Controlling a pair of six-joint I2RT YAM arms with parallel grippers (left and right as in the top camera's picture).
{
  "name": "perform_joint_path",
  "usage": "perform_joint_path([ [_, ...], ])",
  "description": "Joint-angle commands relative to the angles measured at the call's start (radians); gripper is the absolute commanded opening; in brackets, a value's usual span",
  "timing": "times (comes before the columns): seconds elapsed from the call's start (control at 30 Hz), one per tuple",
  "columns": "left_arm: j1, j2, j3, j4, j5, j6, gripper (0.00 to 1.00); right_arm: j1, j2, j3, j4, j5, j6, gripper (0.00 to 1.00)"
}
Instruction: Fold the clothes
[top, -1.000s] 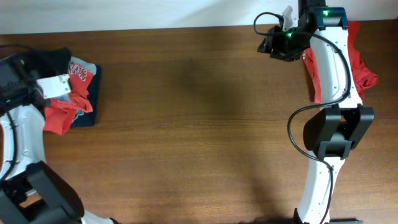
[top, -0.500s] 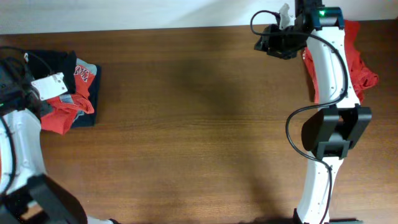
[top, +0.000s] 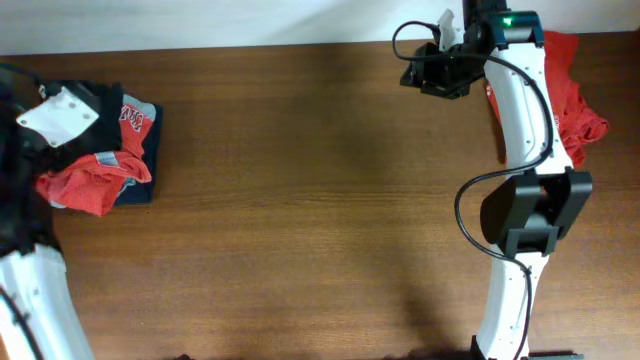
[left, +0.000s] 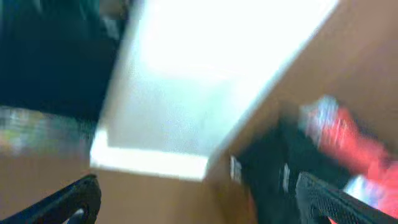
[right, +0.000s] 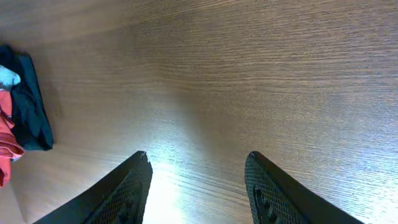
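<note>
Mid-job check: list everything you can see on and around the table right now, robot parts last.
red shirt: one, red, crumpled under black cloth in the pile at the table's left edge
lettered shirt: one, red with white lettering and grey trim, in the same pile, towards the far side
navy garment: one, dark navy, bottom of that pile
red garment: one, red, bunched at the far right corner, partly under the right arm
table: one, brown wood
wall: one, white strip past the far edge
left gripper: one, black fingers apart, view blurred
right gripper: one, black fingers apart, empty, over bare wood
</note>
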Motion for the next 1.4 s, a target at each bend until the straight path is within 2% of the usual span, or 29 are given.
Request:
perform_joint_path([
  [0.0,-0.013,0.0,0.013,0.053,0.426,-0.314,0.99,0.002,-0.122,0.02,-0.005,0.029,-0.05,0.57],
  [0.13,-0.099,0.034,0.013,0.102,0.455,-0.657,0.99,0.003,-0.227,0.02,-0.037,0.208,-0.067,0.65],
  [0.3,-0.27,0.079,0.013,0.064,0.333,-0.839,0.99,0.003,-0.36,0.02,-0.12,0.438,-0.11,0.8],
  [0.43,-0.414,0.099,0.013,0.051,0.188,-0.988,1.0,0.003,-0.439,0.02,-0.211,0.526,-0.11,0.83],
  [0.53,-0.507,0.105,0.013,0.029,0.072,-1.049,0.99,0.003,-0.473,0.02,-0.276,0.556,-0.11,0.99],
  [0.73,-0.609,0.124,0.013,-0.042,-0.081,-1.273,1.0,0.003,-0.478,0.019,-0.396,0.555,-0.11,0.99],
  [0.8,-0.62,0.139,0.013,-0.06,-0.085,-1.305,0.99,0.003,-0.474,0.019,-0.398,0.555,-0.11,0.98],
  [1.03,-0.631,0.198,0.013,-0.112,-0.085,-1.304,0.99,0.003,-0.47,0.019,-0.398,0.555,-0.11,0.99],
  [1.37,-0.631,0.253,0.013,-0.113,-0.085,-1.304,1.0,0.003,-0.47,0.019,-0.398,0.555,-0.11,0.99],
])
